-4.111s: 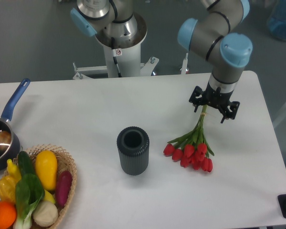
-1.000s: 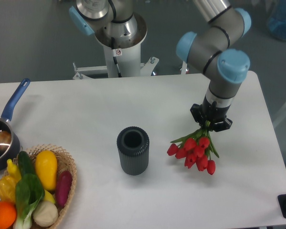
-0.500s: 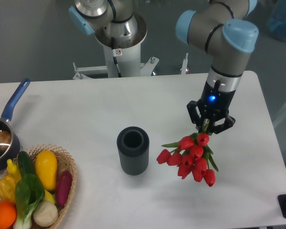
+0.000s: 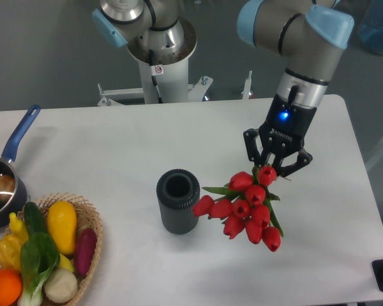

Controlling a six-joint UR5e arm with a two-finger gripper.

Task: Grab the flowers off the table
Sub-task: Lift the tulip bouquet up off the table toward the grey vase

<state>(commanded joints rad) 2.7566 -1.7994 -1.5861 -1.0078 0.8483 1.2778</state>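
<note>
The flowers (image 4: 246, 210) were a tight bunch of red tulips, about ten heads, with green leaves poking out at the left and lower right. They hung in the air above the table (image 4: 115, 146), heads toward the camera, just right of the dark ribbed cylinder (image 4: 177, 201), the leftmost bloom overlapping its edge in the picture. The stems ran up and back behind the blooms and were almost wholly hidden; only a hint of green showed where they entered the gripper (image 4: 276, 167). The gripper's black fingers were clenched on those stems, with a blue light glowing on the wrist above.

The arm's upper links were cut off at the top of the frame. On the left edge stood one saucepan with a blue handle (image 4: 6, 180), its contents hard to make out. One wicker basket (image 4: 92, 237), partly cut off at the bottom, held a yellow squash, a purple vegetable, an orange, a leafy green-and-white vegetable and a few more pieces that could not be counted surely.
</note>
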